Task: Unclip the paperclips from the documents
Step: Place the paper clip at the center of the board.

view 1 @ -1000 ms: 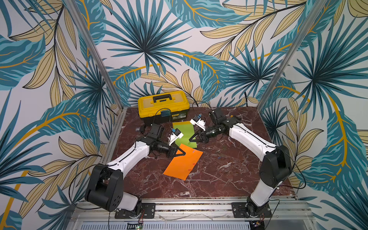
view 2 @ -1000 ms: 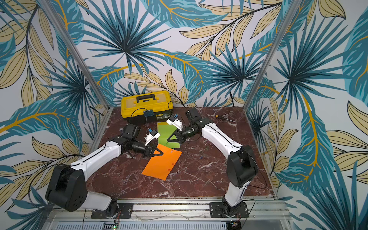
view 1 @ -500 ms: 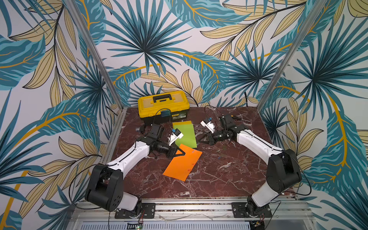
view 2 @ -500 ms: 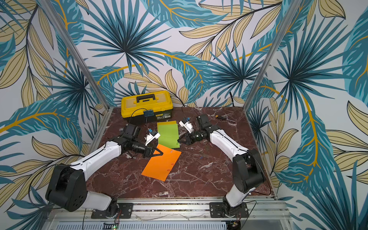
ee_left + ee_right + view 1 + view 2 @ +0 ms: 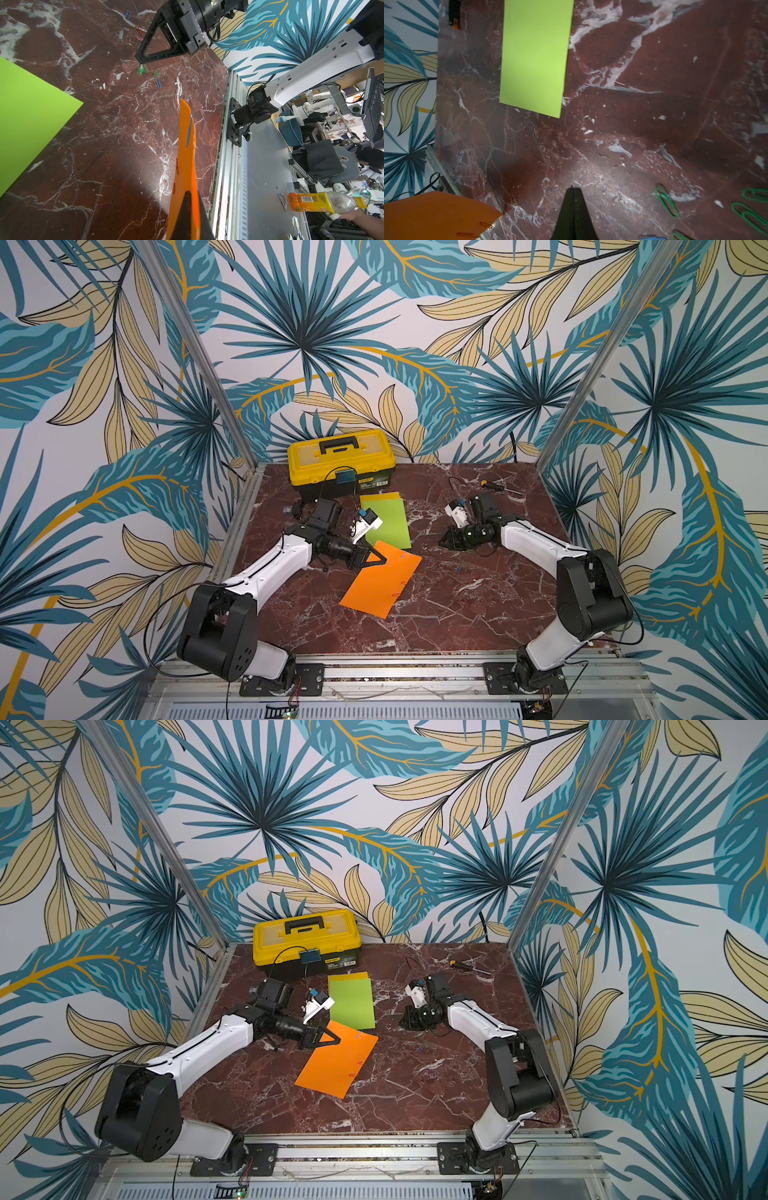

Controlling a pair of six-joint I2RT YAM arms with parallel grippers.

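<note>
My left gripper (image 5: 384, 559) (image 5: 188, 193) is shut on the far corner of the orange document (image 5: 380, 583), lifting that edge so the left wrist view sees it edge-on. A blue paperclip (image 5: 189, 131) and red paperclips (image 5: 177, 168) (image 5: 397, 594) sit clipped on it. The lime green document (image 5: 385, 520) (image 5: 535, 56) lies flat on a yellow document (image 5: 380, 494) whose far edge peeks out. My right gripper (image 5: 442, 543) (image 5: 573, 187) is shut low over bare table to the right of the green sheet, with nothing visible between its tips. Loose green paperclips (image 5: 667, 202) (image 5: 142, 70) lie beside it.
A yellow-and-black toolbox (image 5: 340, 460) stands at the back, left of centre. A small screwdriver (image 5: 492, 485) lies at the back right. Loose blue (image 5: 158, 83) and red (image 5: 138, 30) clips lie around the right gripper. A metal rail (image 5: 374, 672) runs along the front edge.
My right gripper has drawn away from the lime green sheet, moving right and down to the loose clips. The left arm has stayed put with the orange sheet in its grip.
</note>
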